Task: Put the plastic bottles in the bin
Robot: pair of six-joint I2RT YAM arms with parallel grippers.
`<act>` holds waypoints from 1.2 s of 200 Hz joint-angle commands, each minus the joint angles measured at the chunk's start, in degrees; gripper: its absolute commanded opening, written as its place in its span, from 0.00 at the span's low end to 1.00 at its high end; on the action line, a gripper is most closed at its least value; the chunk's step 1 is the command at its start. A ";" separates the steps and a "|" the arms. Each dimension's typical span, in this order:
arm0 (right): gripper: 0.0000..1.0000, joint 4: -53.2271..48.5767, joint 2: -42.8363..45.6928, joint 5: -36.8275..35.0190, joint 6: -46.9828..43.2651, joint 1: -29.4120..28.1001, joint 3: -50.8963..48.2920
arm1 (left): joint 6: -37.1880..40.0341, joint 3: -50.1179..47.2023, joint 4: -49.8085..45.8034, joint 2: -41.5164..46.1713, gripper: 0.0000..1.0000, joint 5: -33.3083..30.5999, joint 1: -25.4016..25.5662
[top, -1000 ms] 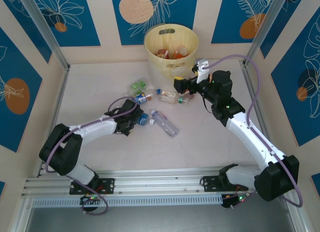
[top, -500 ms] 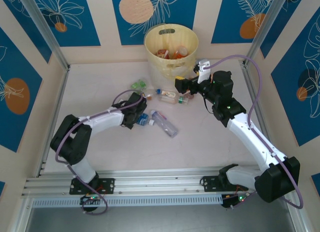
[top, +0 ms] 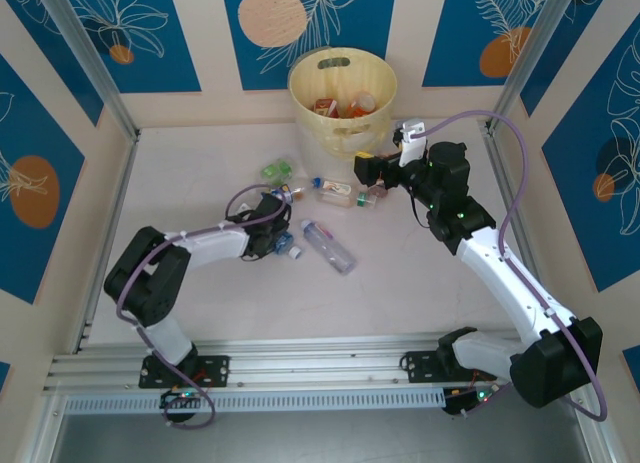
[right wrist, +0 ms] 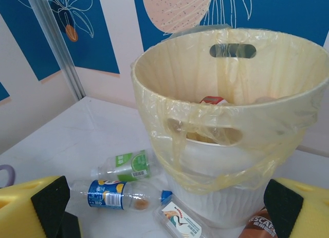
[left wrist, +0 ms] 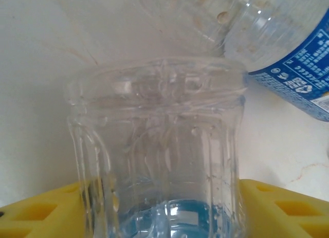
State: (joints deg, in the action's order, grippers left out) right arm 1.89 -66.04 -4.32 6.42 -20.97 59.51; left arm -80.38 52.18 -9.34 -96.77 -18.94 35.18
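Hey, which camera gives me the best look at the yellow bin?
The right wrist view: the bin is close and large, with its rim, liner bag and handle cutouts clear. The top external view shows the bin small and distant, but looks down onto bottles inside. The left wrist view faces a clear bottle.

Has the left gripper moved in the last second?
Yes. In the top view the left gripper has shifted only slightly, and it now clamps a clear bottle.
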 commanded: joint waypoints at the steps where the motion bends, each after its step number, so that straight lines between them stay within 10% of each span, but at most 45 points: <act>1: 0.99 0.57 0.96 -0.87 -0.09 0.26 -0.62 | 7.56 -3.93 7.08 2.72 0.62 -2.65 0.34; 126: 1.00 1.16 -0.27 -2.08 0.35 0.41 -0.70 | 33.52 -6.76 9.97 22.31 0.54 -2.60 -1.71; 180: 1.00 1.73 -0.33 -1.13 0.42 0.49 -0.97 | 42.28 -10.99 25.21 32.74 0.57 1.60 -1.87; 240: 0.99 4.72 -0.49 0.61 1.40 0.40 -1.83 | 56.43 2.76 24.74 26.23 0.54 14.18 -2.85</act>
State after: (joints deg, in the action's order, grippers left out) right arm 3.29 -66.22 -4.47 6.55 -20.86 58.83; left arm -32.27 47.27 12.67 -66.54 -11.22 32.86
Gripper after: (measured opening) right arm 0.994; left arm 0.555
